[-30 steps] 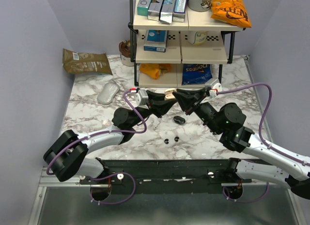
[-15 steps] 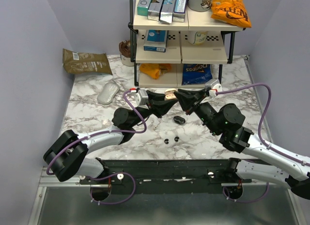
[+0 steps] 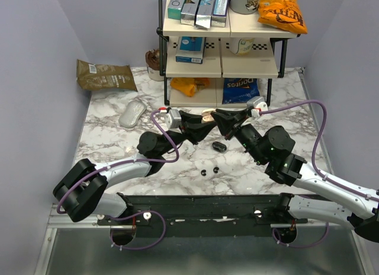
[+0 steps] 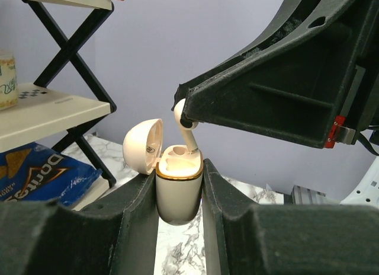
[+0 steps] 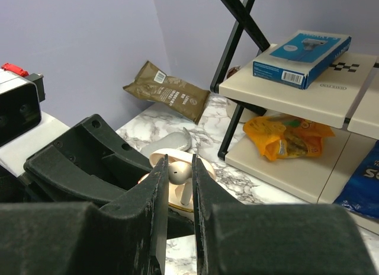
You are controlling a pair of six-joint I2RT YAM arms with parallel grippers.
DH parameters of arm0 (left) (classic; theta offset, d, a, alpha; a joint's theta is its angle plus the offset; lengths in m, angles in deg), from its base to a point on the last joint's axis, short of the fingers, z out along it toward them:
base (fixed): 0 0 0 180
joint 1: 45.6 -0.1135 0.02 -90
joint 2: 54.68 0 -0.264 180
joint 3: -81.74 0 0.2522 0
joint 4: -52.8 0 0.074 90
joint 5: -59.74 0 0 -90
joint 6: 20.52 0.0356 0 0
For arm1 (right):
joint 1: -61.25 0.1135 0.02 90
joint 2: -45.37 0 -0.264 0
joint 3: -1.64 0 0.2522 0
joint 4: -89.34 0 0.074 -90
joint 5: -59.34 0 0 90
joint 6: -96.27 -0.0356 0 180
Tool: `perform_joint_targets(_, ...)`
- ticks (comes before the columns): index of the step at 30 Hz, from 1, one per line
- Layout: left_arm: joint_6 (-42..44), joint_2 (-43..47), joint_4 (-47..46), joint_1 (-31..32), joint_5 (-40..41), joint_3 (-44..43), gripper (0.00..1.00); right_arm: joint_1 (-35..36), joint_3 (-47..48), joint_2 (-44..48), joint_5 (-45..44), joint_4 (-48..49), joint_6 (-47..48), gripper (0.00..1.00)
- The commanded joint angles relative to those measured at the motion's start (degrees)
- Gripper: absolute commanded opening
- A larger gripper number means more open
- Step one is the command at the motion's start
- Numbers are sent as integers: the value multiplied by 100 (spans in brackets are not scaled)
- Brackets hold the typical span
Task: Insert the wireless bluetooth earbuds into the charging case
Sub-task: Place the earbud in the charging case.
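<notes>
The white earbud (image 4: 189,137) hangs stem-down in the air over the middle of the table, pinched by its head between the fingers of the right gripper (image 5: 176,168). Its stem tip sits at the mouth of the open charging case (image 4: 177,195); whether it has entered a socket cannot be told. The left gripper (image 4: 177,186) is clamped on the cream case's body and holds it upright, with the lid (image 4: 144,146) hinged back to the left in the left wrist view.

Compared with a second ago, the right arm's elbow and wrist have edged a little toward the left arm, and its purple cable (image 3: 317,138) arcs differently. The point where the two grippers meet has not moved, and the left arm looks unchanged.

On the marble table (image 3: 112,138) below the grippers lie a black oval pod (image 3: 219,147) and, nearer the bases, two small black buds (image 3: 209,170) just beside each other, all where they were. The shelf rack (image 3: 220,58) stands close behind the grippers. It holds a blue box (image 5: 302,54), an orange bag (image 5: 283,136) and a blue Doritos bag (image 3: 240,90). A grey oval object (image 3: 132,114) and a brown bag (image 3: 105,75) lie at the back left, well apart from the arms.
</notes>
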Motion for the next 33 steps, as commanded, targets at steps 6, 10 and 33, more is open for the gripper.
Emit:
perform_joint_targets(6,-37,110,-1598,8,-145,41,0,-17,-130,-29,-343,191,-115,1)
perform_joint_targets(10,-46,75,-1642,8,-137,67,0,-25,-209,67,-431,340,-133,1)
perform_joint_targets(33,51,31,-2310,8,-277,383,0,-25,-446,226,-326,507,-185,1)
